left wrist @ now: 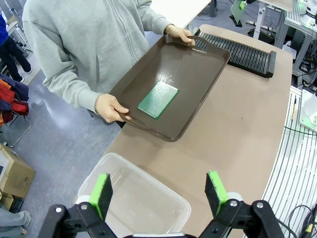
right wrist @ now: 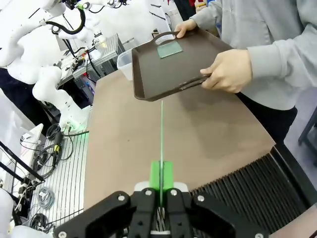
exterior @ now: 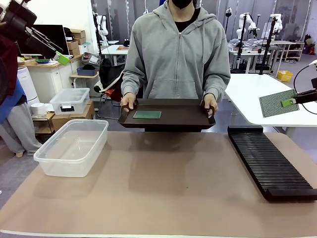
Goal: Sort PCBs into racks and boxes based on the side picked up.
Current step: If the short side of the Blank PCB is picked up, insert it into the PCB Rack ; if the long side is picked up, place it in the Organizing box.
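Note:
A person holds a dark brown tray at the far side of the table, and one green PCB lies flat on it. My right gripper is shut on a second PCB, held in the air above the far end of the black slotted rack. In the right wrist view this PCB shows edge-on between my closed pads. High at the left, my left gripper hangs open and empty over the clear tub, with the tray's PCB beyond it.
The clear tub stands at the table's left and the rack along its right side. The person's hands grip both tray handles. A white table stands behind at the right. The tan tabletop between tub and rack is bare.

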Available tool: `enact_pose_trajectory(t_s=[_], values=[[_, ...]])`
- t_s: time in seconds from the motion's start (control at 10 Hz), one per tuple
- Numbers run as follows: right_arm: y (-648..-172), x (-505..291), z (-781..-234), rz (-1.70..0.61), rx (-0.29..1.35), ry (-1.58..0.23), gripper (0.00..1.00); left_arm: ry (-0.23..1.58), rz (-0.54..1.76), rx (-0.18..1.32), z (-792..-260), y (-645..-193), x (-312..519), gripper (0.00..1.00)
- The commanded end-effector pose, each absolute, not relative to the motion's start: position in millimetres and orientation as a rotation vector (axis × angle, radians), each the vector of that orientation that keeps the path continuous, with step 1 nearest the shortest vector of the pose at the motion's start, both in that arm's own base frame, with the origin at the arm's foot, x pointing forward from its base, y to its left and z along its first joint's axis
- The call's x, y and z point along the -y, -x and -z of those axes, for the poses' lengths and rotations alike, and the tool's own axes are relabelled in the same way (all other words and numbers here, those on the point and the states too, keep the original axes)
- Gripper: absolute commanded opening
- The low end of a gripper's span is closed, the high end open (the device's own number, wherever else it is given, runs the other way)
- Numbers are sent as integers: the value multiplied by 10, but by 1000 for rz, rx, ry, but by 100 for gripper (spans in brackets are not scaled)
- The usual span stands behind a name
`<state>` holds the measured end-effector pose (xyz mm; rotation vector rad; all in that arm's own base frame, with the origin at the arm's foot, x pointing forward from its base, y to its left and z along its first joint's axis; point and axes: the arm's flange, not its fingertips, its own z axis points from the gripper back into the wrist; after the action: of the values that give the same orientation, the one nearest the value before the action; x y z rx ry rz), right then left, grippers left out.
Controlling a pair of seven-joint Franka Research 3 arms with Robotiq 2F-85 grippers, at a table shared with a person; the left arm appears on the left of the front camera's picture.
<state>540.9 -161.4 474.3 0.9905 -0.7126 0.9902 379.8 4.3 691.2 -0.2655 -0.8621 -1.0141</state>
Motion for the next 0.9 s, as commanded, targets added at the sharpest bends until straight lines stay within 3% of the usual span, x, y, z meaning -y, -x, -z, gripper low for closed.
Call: enact_pose_trajectory(t_s=[0.0, 0.3, 0.5, 0.8], values=[[-5389, 1545, -4849, -1027, 731, -980, 2, 271, 1021, 859, -6911, -3789, -48, 100], [-5408, 1566, -4843, -1010, 722, -983, 2, 271, 1021, 859, -6911, -3789, -48, 100], [-5433, 1661, -4695, -1056, 593, -962, 2, 271, 1021, 859, -6911, -3789, -48, 100], [-5617, 1783, -4439, -1302, 657, -857, 2, 271, 1021, 859, -6911, -3789, -48, 100]])
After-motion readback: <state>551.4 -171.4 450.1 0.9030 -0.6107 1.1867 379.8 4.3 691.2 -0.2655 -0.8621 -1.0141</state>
